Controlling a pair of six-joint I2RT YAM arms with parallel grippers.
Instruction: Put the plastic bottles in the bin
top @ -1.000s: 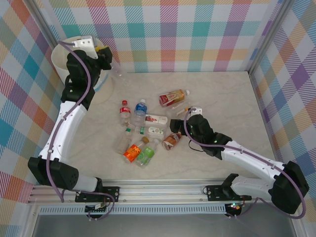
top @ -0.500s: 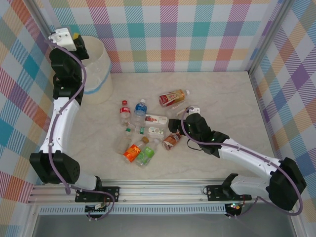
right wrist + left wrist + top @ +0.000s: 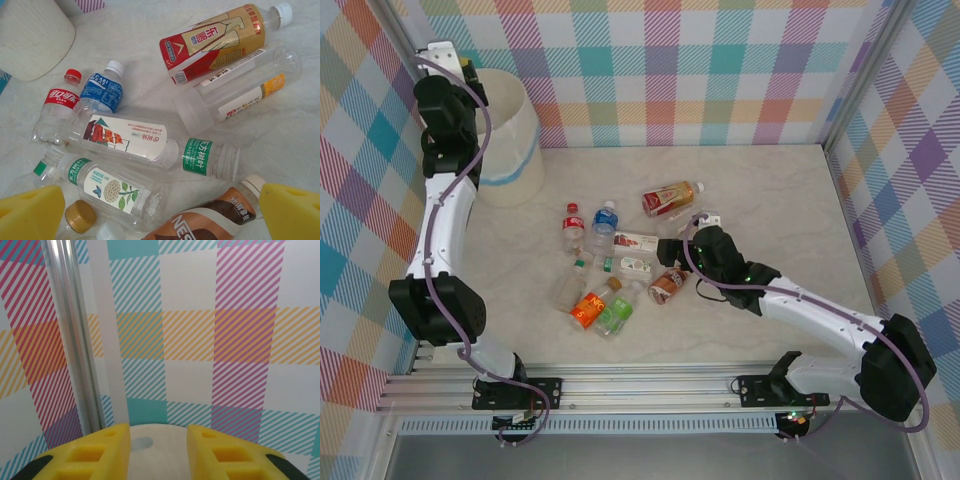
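Several plastic bottles lie in a pile mid-table: a red-and-gold one [image 3: 670, 197], a red-capped cola one [image 3: 572, 222], a blue-labelled one [image 3: 605, 220], an orange one [image 3: 590, 305] and a green one [image 3: 615, 315]. My right gripper [image 3: 667, 250] [image 3: 160, 205] hangs open just above the pile. Under it lie the brown Nescafé bottle [image 3: 215, 220] and a white-labelled tea bottle [image 3: 125, 137]. The cream bin [image 3: 515, 150] stands at the back left. My left gripper [image 3: 468, 72] [image 3: 157, 432] is raised at the bin's far left rim, shut on a pale, blurred bottle [image 3: 160, 452].
Checked walls enclose the table on three sides. An aluminium post [image 3: 75, 340] stands in the corner right behind the left gripper. A clear bottle with a yellow-and-white label [image 3: 240, 90] lies beside the red-and-gold one. Bare marble lies to the right of the pile [image 3: 780, 210].
My left arm has swung left, from in front of the bin to its far left rim, staying closed. My right gripper has crept a little left over the pile, still open.
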